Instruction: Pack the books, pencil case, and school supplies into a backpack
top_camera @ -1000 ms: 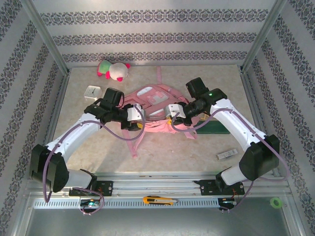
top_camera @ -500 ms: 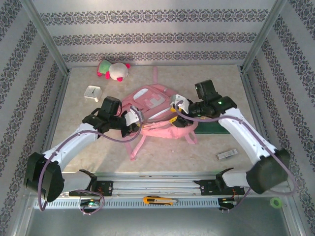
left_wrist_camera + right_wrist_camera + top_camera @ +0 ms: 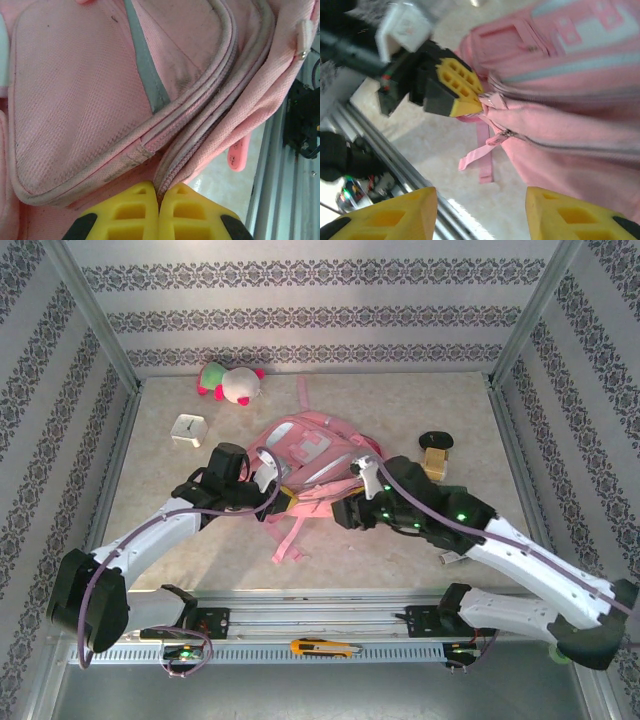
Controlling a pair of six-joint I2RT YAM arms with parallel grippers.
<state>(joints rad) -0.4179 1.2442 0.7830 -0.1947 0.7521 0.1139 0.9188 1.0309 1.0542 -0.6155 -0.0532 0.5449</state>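
Observation:
The pink backpack lies mid-table with its straps trailing toward me. My left gripper is shut on the backpack's zipped edge seam; its yellow fingers pinch that edge beside a zip pull. In the top view the left gripper is at the backpack's near edge. My right gripper stands open over the backpack's near edge, holding nothing. A pale grey-white bar peeks from under the right arm. The books and the pencil case are hidden.
A plush toy and a white clock cube sit at the back left. A black oval lump and a small tan block lie right of the backpack. A yellow-and-black cutter rests on the front rail.
My left gripper closed on the backpack's edge. My right gripper opened, let go and rose toward the near side; the backpack shifted slightly left.

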